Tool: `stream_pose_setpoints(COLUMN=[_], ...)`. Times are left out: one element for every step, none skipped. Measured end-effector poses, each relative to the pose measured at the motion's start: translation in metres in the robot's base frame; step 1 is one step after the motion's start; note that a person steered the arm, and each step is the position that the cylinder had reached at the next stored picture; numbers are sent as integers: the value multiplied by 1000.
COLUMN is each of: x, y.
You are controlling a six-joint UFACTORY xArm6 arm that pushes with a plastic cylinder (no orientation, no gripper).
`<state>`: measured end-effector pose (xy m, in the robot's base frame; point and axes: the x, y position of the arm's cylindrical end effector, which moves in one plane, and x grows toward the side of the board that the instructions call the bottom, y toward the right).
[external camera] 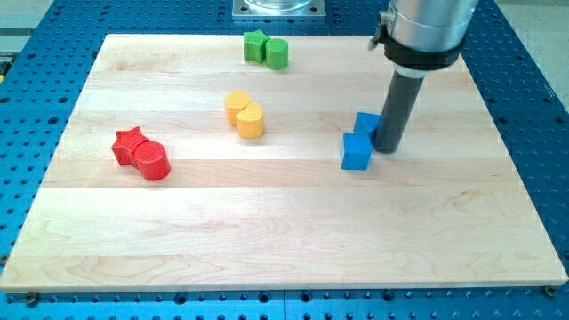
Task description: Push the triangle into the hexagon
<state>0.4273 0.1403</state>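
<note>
There are no jaws on this arm, so nothing is clenched or grasped; it ends in a straight dark rod under a silver collar, and my tip [387,148] rests on the worktop, touching the two blue blocks from the view's right. The largest thing is the pale wooden worktop [284,240], made of long glued planks with a smooth, light grain, lying on a blue perforated metal base [533,53]. The blue pair sits right of centre: the nearer blue block [356,152] shows a flat top and squared front faces, while the farther blue block [365,123] is partly hidden by the rod, so I cannot tell either one's exact shape. At the view's left lies a red star-shaped block [130,144] touching a red round block [154,161]. Near the middle, a yellow lobed block [236,106] touches a yellow hexagonal block. At the view's top, a green notched block [256,45] touches a green cylinder [276,53]. All look matt and solid.
</note>
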Motion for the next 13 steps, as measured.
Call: stream_pose_setpoints(x=[-24,12,5,-56,-36,-19,-63,-68,-34,-49,-63,-111,-95], y=[3,-33,-47,-67,-60,-52,-115,-114,-102,-140,-160,-165,-145])
